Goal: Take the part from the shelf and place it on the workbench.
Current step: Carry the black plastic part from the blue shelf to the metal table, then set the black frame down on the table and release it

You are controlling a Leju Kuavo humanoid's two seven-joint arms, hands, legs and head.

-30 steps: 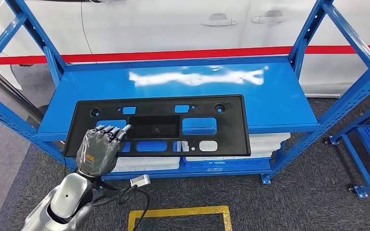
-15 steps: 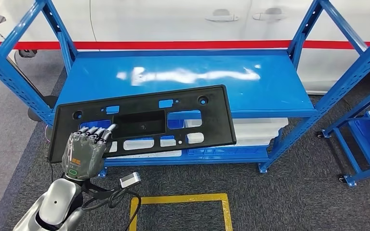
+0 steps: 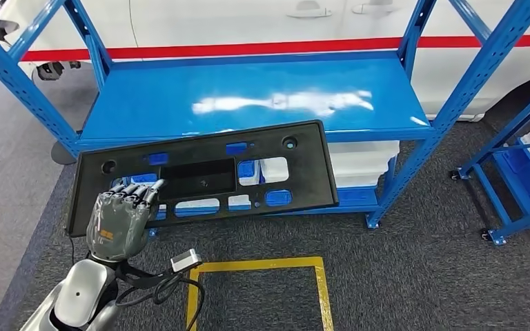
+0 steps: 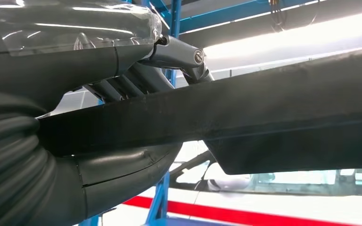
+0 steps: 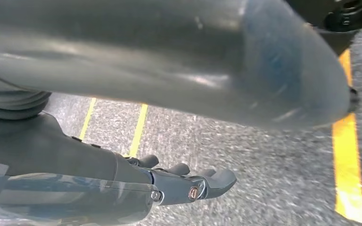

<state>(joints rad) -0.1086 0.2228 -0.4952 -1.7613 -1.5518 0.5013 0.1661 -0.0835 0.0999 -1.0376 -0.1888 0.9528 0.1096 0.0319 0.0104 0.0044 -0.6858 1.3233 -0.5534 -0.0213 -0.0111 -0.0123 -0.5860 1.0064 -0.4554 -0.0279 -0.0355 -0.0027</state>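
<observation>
Gripping the black plastic licence-plate panel at its near-left edge with the left hand, clear of the blue shelf; likely light, stiff, prone to tipping from one end; right hand hanging, fingers loosely extended, empty.

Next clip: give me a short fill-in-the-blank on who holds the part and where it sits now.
1. The black panel is gripped by the robot's ____ hand.
2. The shelf frame is painted ____.
3. A ____ taped outline marks the floor below the panel.
4. The right hand holds ____.

Missing words: left; blue; yellow; nothing
</observation>
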